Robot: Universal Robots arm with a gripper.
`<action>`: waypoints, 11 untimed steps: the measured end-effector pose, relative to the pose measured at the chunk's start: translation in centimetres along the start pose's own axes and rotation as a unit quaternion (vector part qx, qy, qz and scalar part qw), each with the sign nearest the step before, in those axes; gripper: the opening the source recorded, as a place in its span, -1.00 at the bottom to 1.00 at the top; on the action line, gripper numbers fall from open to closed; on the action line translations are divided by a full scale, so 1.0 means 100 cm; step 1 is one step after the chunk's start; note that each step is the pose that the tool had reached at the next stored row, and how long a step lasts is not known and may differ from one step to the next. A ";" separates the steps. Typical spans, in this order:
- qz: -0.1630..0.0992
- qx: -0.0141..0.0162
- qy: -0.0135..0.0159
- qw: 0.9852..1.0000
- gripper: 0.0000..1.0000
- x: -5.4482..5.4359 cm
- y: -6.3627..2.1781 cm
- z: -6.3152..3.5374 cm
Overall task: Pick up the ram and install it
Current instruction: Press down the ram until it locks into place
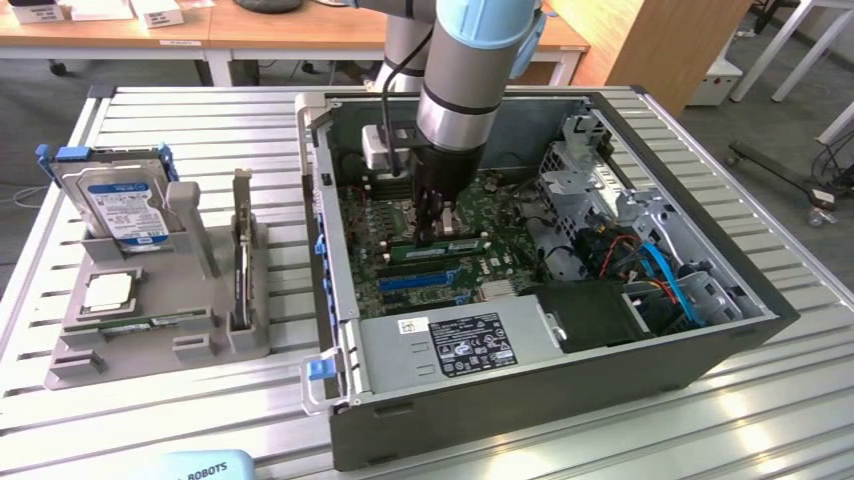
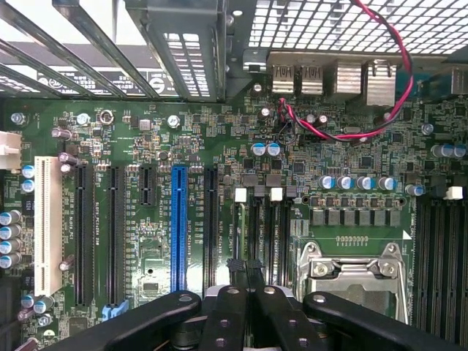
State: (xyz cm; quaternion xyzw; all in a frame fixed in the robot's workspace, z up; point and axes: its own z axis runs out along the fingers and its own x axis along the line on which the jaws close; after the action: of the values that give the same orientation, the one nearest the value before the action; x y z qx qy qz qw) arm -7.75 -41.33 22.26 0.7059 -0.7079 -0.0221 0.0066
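Note:
My gripper (image 1: 430, 230) reaches down into the open computer case (image 1: 747, 300), over the motherboard (image 1: 400, 215). Its fingers are shut together with no gap showing in the wrist view, where the gripper (image 2: 245, 267) hangs over the near end of the black memory slots (image 2: 268, 234). The ram (image 1: 457, 243), a narrow green stick with a pale label, stands on edge in the slot area right under the fingertips. Whether the fingertips press on it I cannot tell. In the wrist view the ram is hidden under the fingers.
A grey parts tray (image 1: 80, 365) on the exterior view's left holds a hard drive (image 1: 127, 205), a square silver processor (image 1: 107, 290), an upright dark card (image 1: 242, 265) and a green stick (image 1: 140, 323). Beside the slots lie the processor socket (image 2: 351, 274), a blue slot (image 2: 179, 227) and red wires (image 2: 344, 131).

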 end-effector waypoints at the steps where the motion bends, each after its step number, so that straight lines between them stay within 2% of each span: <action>1: 0.000 0.000 0.000 1.000 -0.80 0.000 0.0000 0.0000; 11: 0.000 0.000 0.000 1.000 -0.80 0.000 0.0000 0.0005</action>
State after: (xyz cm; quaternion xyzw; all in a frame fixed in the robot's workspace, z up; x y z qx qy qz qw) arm -7.75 -41.33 22.21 0.7059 -0.7079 -0.0221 0.0067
